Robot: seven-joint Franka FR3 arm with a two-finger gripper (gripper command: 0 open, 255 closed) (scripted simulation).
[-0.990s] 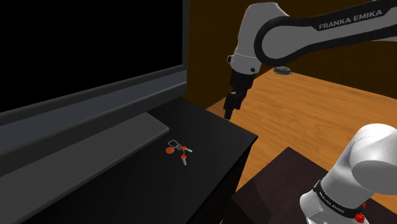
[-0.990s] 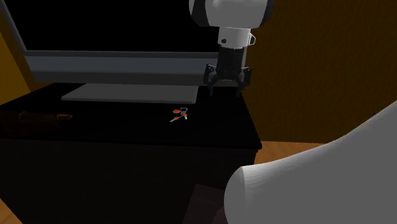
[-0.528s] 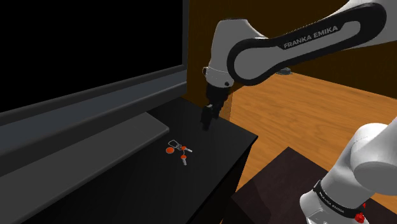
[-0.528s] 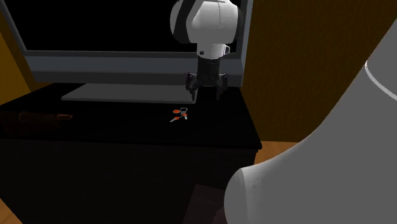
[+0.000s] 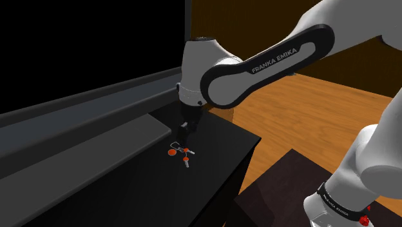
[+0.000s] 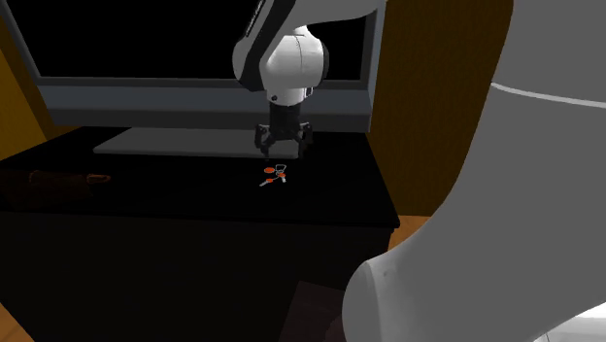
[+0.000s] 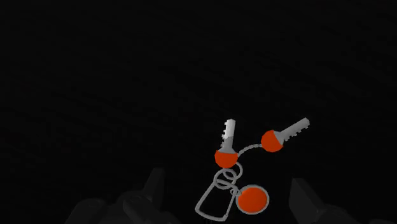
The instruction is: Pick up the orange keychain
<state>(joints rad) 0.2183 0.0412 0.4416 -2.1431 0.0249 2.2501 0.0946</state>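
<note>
Tool poised over the keys

The tool (image 6: 284,151) hangs, fingers (image 7: 153,183) spread, just above the orange keychain (image 5: 180,149) lying flat on the black surface (image 5: 222,138). It is held wide, I'd guess, to straddle it before closing.

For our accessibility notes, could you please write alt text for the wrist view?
An orange keychain with two keys, a round tag and grey rings lies on a black surface, its tag end between the open gripper's fingers.

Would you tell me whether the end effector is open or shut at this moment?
Open: on the end effector, the two black fingers stand apart, with the orange keychain lying untouched beneath them.
</note>
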